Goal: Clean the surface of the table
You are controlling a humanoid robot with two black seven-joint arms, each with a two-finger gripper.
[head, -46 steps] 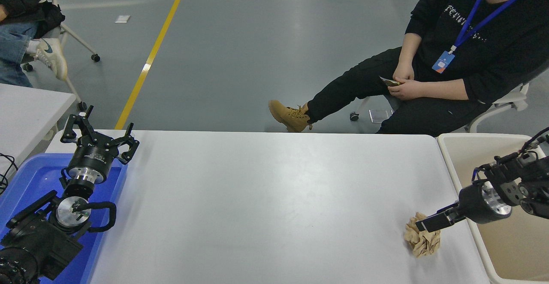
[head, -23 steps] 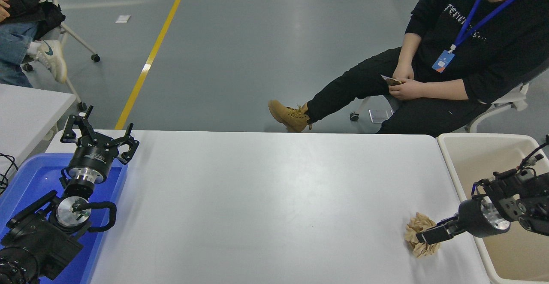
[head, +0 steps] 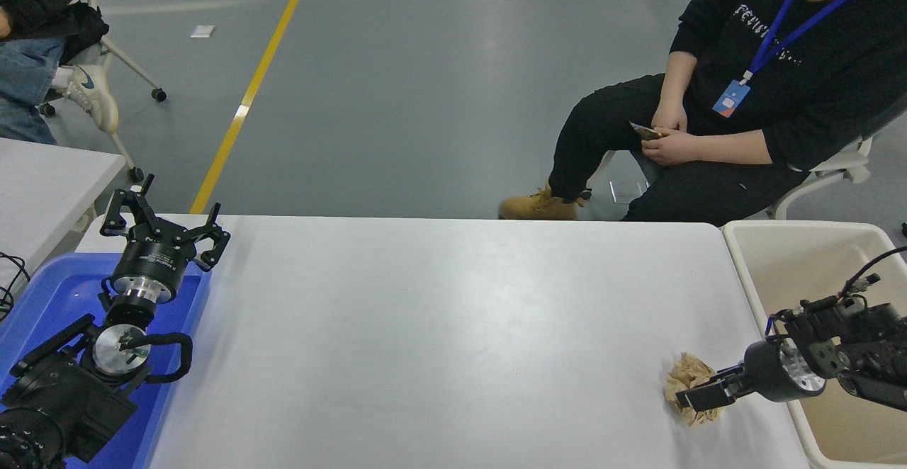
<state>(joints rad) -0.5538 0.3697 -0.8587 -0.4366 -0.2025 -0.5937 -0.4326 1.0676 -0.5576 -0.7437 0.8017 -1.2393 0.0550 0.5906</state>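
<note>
One crumpled paper wad (head: 691, 387), right pincer (head: 698, 398) at it, near the table surface (head: 439, 327) edge.

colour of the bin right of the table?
Beige, a pale cream plastic bin; head view.

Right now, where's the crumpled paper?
Head view: the crumpled brown paper lies on the white table near its right edge, at the right gripper, beside the beige bin.

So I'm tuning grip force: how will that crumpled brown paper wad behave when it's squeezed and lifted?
The crumpled paper wad probably compresses easily, given its loose folds under the right gripper. It looks light for its bulk, so on the glossy table surface it may slide rather than resist. Its irregular shape seems unlikely to roll far.
</note>
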